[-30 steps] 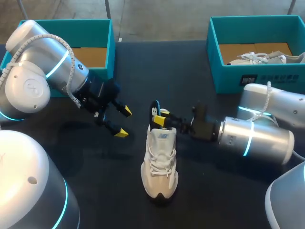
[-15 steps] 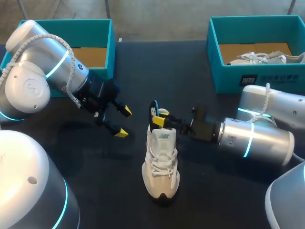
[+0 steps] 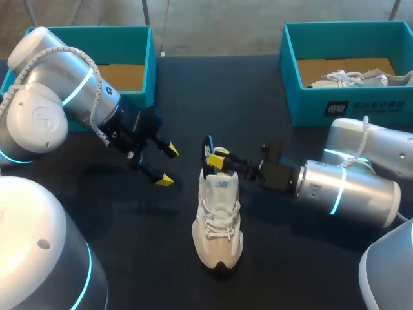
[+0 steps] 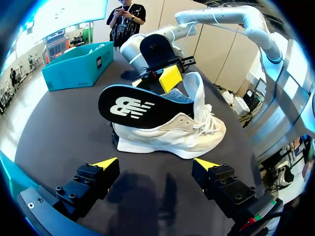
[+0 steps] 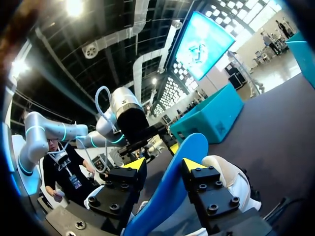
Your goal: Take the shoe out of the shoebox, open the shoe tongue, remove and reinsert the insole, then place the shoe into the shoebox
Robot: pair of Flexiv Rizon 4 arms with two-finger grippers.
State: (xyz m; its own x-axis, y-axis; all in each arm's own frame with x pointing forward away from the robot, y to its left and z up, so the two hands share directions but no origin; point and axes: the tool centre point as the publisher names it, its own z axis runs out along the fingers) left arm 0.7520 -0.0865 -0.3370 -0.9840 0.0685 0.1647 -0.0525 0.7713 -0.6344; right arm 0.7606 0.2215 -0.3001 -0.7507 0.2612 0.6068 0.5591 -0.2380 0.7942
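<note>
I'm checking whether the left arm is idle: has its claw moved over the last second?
No. The left claw sits just as far from the corner of the left shoebox as before, open, beside the shoe.

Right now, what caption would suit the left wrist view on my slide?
Open left tool facing the shoe while the right tool grips the insole, partly out of it.

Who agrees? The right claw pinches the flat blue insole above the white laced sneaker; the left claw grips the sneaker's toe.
Wrong on the left claw: the head view shows it open, apart from the white laced sneaker. The right claw does pinch the flat blue insole.
</note>
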